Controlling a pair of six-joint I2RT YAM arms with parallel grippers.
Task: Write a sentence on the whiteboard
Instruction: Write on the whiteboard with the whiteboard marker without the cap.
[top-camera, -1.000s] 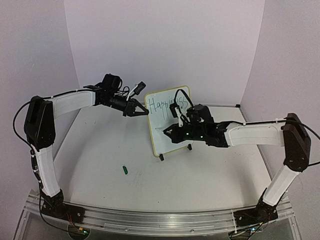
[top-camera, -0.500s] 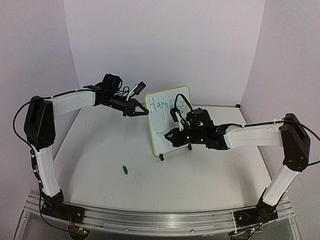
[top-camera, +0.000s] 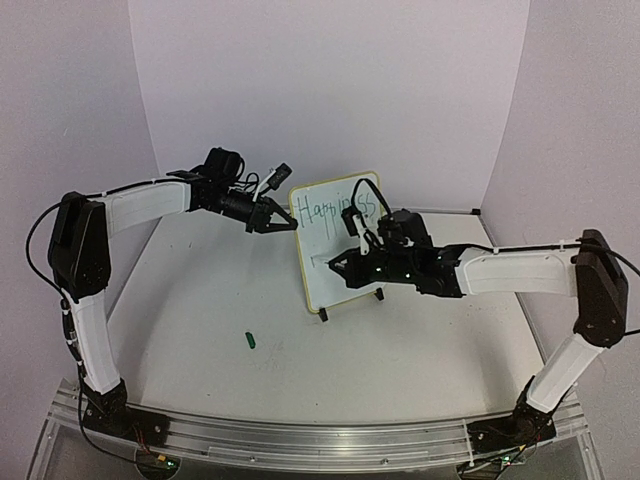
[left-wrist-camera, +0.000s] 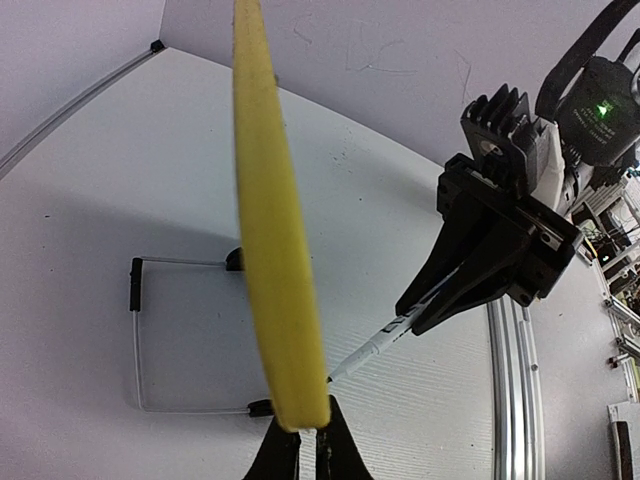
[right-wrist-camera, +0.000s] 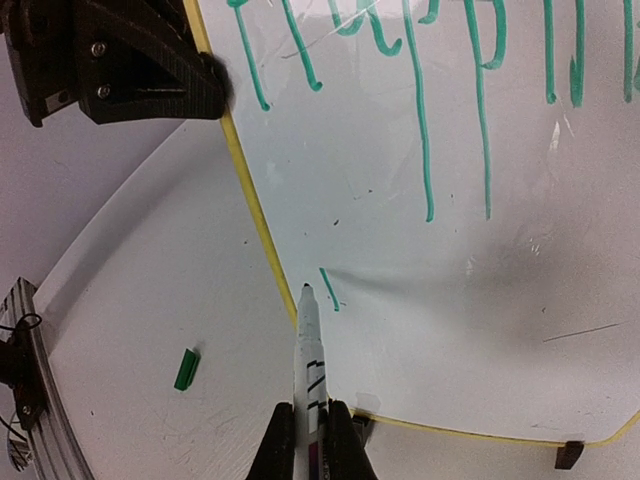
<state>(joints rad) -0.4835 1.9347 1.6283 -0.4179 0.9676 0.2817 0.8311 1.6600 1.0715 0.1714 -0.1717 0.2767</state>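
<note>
Top external | yellow-framed white rectangular whiteboard | left gripper clamped on its edge | right gripper pinching slim white marker

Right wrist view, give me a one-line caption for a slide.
Right end effector grips the marker, tip beside a short green stroke on the whiteboard, below the sentence.

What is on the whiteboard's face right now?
The sentence so far: green "Happiness" across the top, plus one short stroke below, by the marker tip. From overhead, the right gripper hides part of the lower face.
</note>
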